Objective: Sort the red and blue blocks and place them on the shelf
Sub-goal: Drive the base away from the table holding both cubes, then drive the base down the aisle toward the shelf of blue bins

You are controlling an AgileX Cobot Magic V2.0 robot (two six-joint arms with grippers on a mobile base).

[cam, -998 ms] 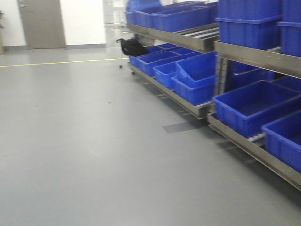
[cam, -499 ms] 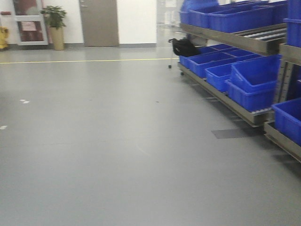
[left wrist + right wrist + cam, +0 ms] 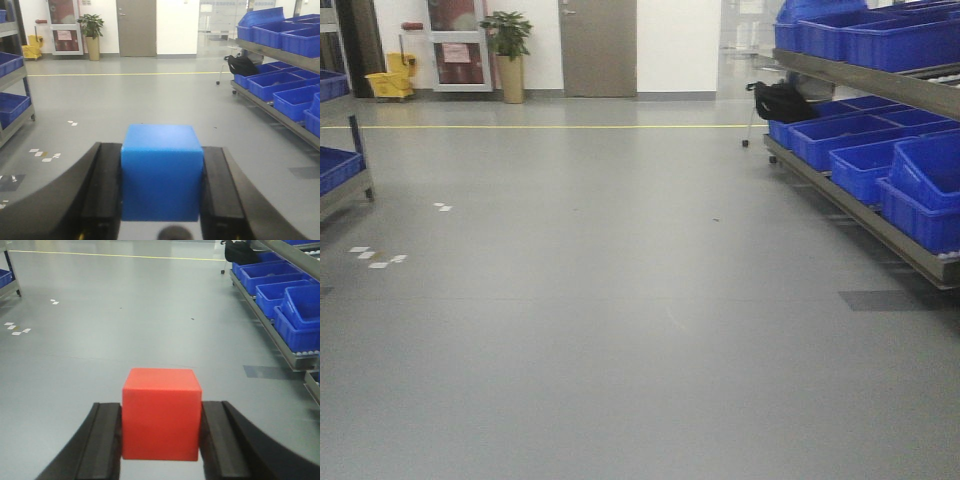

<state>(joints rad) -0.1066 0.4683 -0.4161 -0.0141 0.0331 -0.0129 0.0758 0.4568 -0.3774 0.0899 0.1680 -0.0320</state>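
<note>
Left wrist view: small matte bright blue cube [image 3: 161,172], centre-bottom of frame, clamped in the left pincer [image 3: 161,155]. A black pad [image 3: 107,190] presses each side face. The top face is level and the cube sits square.

Right wrist view: small matte bright red cube [image 3: 160,425], same spot in frame, clamped in the right pincer [image 3: 161,405]. A pad [image 3: 107,440] sits flush on each side and there is no tilt.

Both cubes are up off the grey floor [image 3: 620,300], with nothing under them. Neither arm shows in the front view.

The multi-level steel shelf [image 3: 880,84] runs along the right edge of the front view, loaded with large blue plastic bins [image 3: 840,135]. It is well apart from both cubes. A second rack [image 3: 340,180] is at the left edge, partly cut off.

Handling, judged:
- The cubes look light and rigid, probably foam or plastic. Neither shows any dent under the pads.
- The matte faces should give decent friction, so slip risk is low, and they do not look fragile.
- The best hold is the one shown, across two opposite flat faces with the pads centred. A hold near a corner or edge would let the cube pivot.
- The flat bottom should sit stable on a flat shelf level. I can't tell which level is free, since the bins fill most of the visible ones.

The task is mid-way: both blocks are in hand and not yet placed on the shelf.
</note>
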